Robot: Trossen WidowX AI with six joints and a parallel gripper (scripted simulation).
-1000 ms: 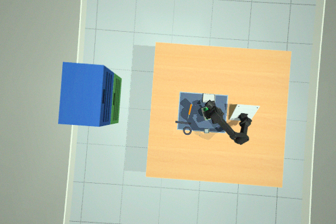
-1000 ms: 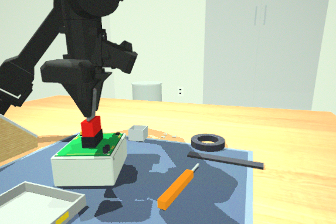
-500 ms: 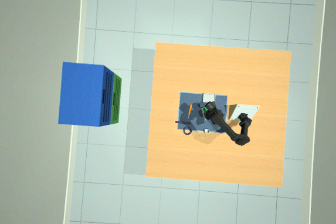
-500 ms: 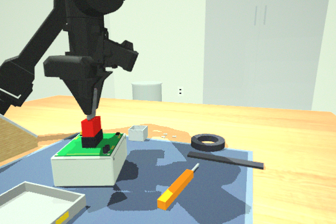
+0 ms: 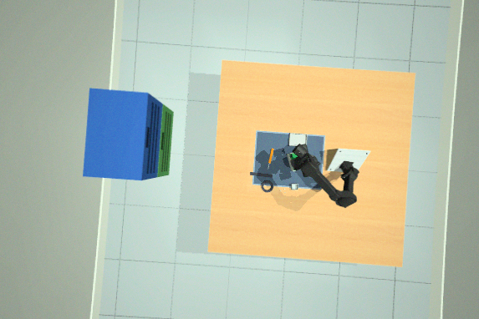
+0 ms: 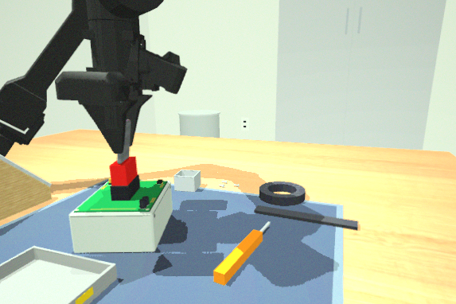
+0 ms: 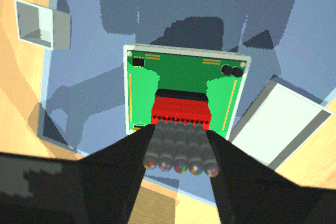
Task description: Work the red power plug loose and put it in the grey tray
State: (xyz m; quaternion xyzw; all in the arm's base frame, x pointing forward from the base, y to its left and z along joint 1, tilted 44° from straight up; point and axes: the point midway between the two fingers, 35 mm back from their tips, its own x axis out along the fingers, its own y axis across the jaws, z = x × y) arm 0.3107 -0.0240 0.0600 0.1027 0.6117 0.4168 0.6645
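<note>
Red power plug (image 6: 123,171) (image 7: 181,109) is at the black socket (image 6: 124,190) (image 7: 182,95) on the green circuit board (image 5: 294,156) (image 6: 98,200) (image 7: 140,85), its red body directly above and touching the socket. Seating depth: cannot be told from these views. Gripper (image 5: 300,154) (image 6: 122,152) (image 7: 179,133) is closed on the plug at its cable end, fingers pointing down, with the grey cables (image 6: 125,143) (image 7: 181,145) running up between them. Board rests on a white housing (image 6: 112,232) (image 7: 187,48), which stands on the blue mat (image 5: 262,138) (image 6: 200,290) (image 7: 90,90). Positions relative to the board, exterior view: grey tray (image 5: 298,139) (image 6: 104,274) (image 7: 285,125) at 7 o'clock, near the housing, no plug in it; orange screwdriver (image 5: 271,156) (image 6: 239,252) at 4 o'clock, lying flat; dark ring (image 5: 262,186) (image 6: 281,199) and dark flat strip (image 5: 261,174) (image 6: 307,218) both around 3 o'clock, well apart from the board. Wrist view: small open box (image 5: 294,186) (image 6: 187,182) (image 7: 60,30) at 10 o'clock from the plug, tray at 3 o'clock.
</note>
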